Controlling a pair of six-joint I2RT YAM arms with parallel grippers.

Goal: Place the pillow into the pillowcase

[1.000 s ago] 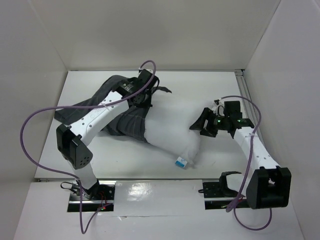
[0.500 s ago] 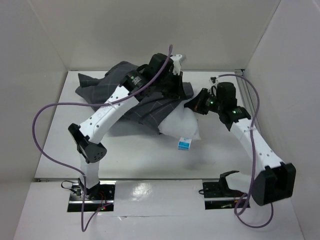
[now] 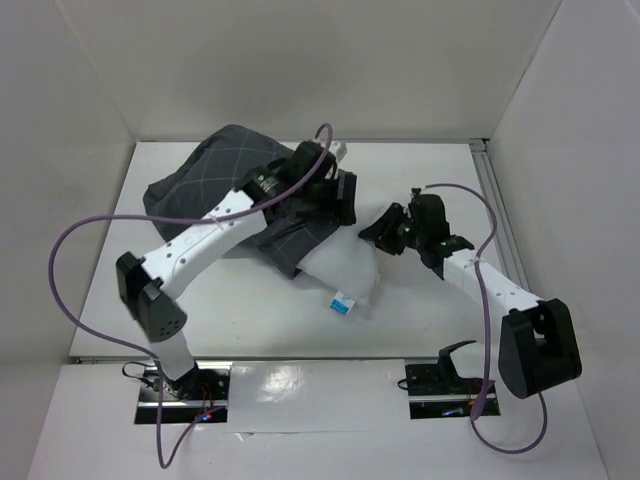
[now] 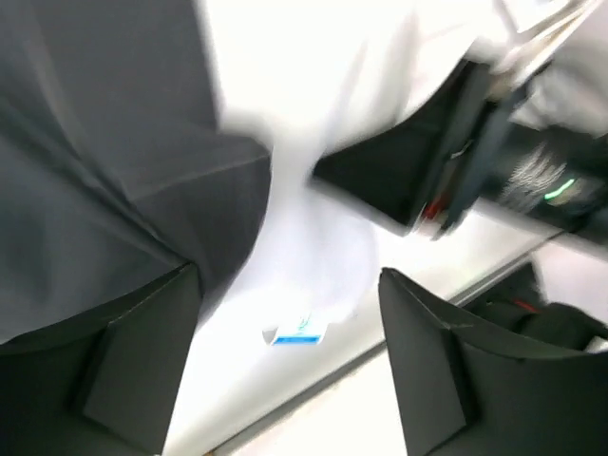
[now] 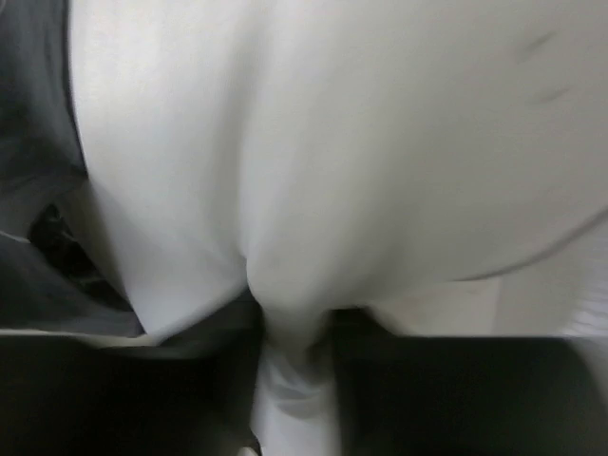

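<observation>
The dark grey pillowcase (image 3: 205, 175) lies bunched at the back left, pulled over the far part of the white pillow (image 3: 345, 265). The pillow's near end sticks out, its small blue-white tag (image 3: 342, 303) at the corner. My left gripper (image 3: 340, 200) hovers over the pillowcase's mouth, open, with nothing between its fingers; its wrist view shows pillow (image 4: 304, 228), tag (image 4: 294, 332) and pillowcase (image 4: 95, 142) below the gripper (image 4: 290, 275). My right gripper (image 3: 372, 232) is at the pillow's right side. In its wrist view a fold of pillow (image 5: 380, 142) is pinched in the gripper (image 5: 293, 328).
White walls close in the table on the left, back and right. A metal rail (image 3: 490, 190) runs along the right side. Purple cables (image 3: 60, 270) loop off both arms. My right arm's wrist (image 4: 513, 161) shows close by in the left wrist view.
My left gripper let go of the pillowcase, opened and rose. The pillowcase dropped onto the pillow. My right gripper and the pillow's end shifted left and slightly farther back.
</observation>
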